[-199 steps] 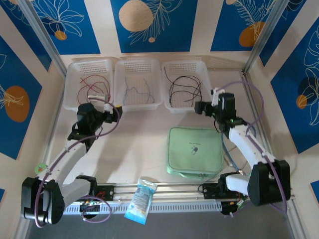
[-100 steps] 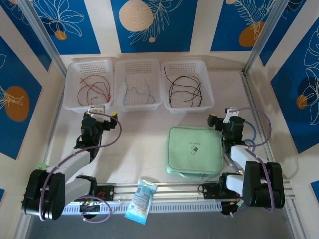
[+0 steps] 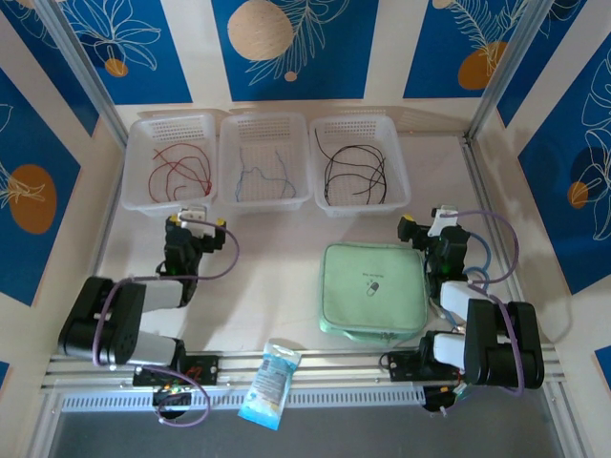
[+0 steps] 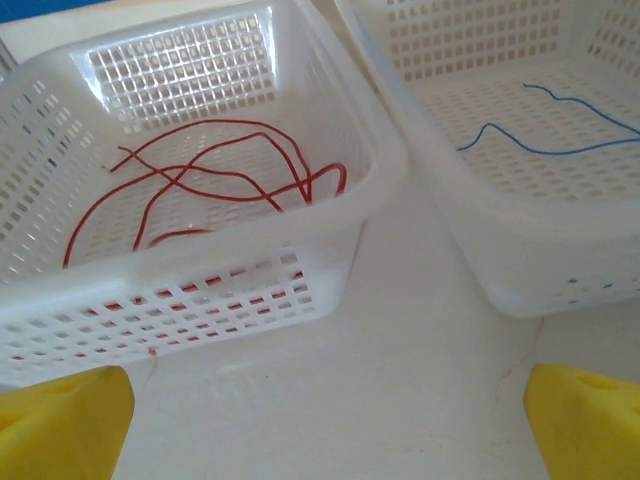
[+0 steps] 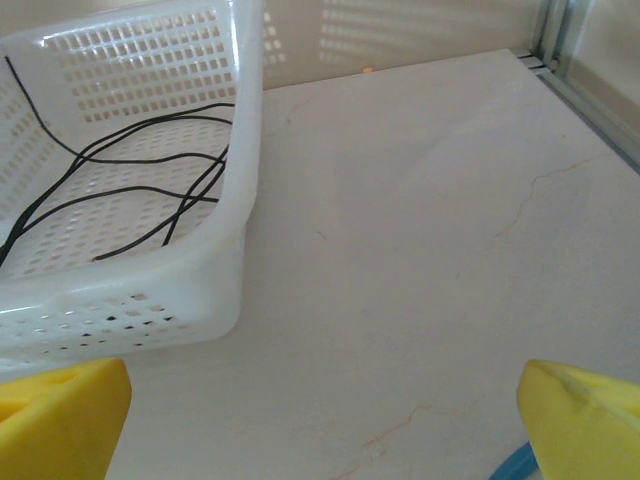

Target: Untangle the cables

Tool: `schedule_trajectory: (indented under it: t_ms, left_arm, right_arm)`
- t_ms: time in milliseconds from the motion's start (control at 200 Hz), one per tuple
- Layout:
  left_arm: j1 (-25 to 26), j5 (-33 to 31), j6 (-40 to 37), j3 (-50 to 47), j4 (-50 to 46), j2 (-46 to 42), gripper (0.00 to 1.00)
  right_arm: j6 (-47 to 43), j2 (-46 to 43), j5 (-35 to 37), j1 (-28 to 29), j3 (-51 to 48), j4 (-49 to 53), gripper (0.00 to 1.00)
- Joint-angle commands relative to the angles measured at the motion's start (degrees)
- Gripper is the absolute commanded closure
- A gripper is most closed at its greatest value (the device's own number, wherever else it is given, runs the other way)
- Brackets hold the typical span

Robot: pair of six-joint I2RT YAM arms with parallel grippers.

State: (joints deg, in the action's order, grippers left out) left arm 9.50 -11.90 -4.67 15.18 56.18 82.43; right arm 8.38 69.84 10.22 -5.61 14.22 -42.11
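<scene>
a blue-and-white packet [image 3: 270, 385] is lying at 6 o'clock across the near rail. a green pouch [image 3: 374, 291] is sitting at 4 o'clock. the left gripper [image 3: 196, 220] is hovering at 9 o'clock, jaws spread wide, grasping nothing; the right gripper [image 3: 426, 225] at 3 o'clock is doing likewise. the wrist frames are cropping the yellow fingertips [image 4: 60, 425] and a light-blue cord [image 5: 520, 468].

the red cables [image 3: 179, 168] are lying in the left basket [image 3: 170, 122] at 11 o'clock, its wall partly screening them. the blue-grey cable [image 4: 545, 152] is lying in the middle basket [image 3: 263, 120] at 12 and running off-frame. the black cables [image 3: 355, 172] are lying in the right basket [image 3: 355, 122] at 1 o'clock.
</scene>
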Motion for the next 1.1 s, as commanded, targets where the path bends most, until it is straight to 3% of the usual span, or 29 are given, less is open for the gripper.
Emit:
schedule_trajectory:
  t_ms: [0, 50, 200, 345, 615, 780, 835, 1096]
  left_arm:
    - [-0.75, -0.02, -0.58, -3.53, 18.11, 7.58, 0.01]
    - [-0.69, 0.73, -1.51, -4.66, 24.47, 11.27, 0.01]
    - [-0.71, 4.17, -2.67, -2.50, 16.68, 8.83, 0.01]
    - [-0.71, -0.37, -1.08, -0.62, 12.51, 8.06, 0.01]
    - [-0.71, -3.87, 0.18, 2.70, 6.01, 7.80, 0.01]
    - [-0.79, -5.66, 0.97, 4.02, 3.63, 7.87, 0.01]
    - [-0.88, -6.31, 1.32, 4.24, 3.19, 7.92, 0.01]
    - [-0.89, -6.27, 1.33, 4.24, 3.17, 7.85, 0.01]
  right_arm:
    - [-1.51, -0.59, -3.16, 0.60, 0.19, -2.61, 0.01]
    - [-1.53, -0.68, -3.06, 0.68, 0.06, -2.71, 0.01]
    - [-1.61, -0.72, -2.92, 0.83, -0.18, -3.12, 0.01]
    - [0.51, -0.89, -3.87, 2.92, 1.75, -2.02, 0.01]
    - [-2.38, 17.26, -2.03, 6.25, 1.49, -20.24, 0.01]
    - [-3.27, 17.37, -2.42, 6.72, 9.54, -4.56, 0.01]
    - [-2.08, 17.19, -7.05, 4.59, 9.44, -4.74, 0.01]
    - [-2.78, 17.26, -4.94, 5.69, 9.69, -4.15, 0.01]
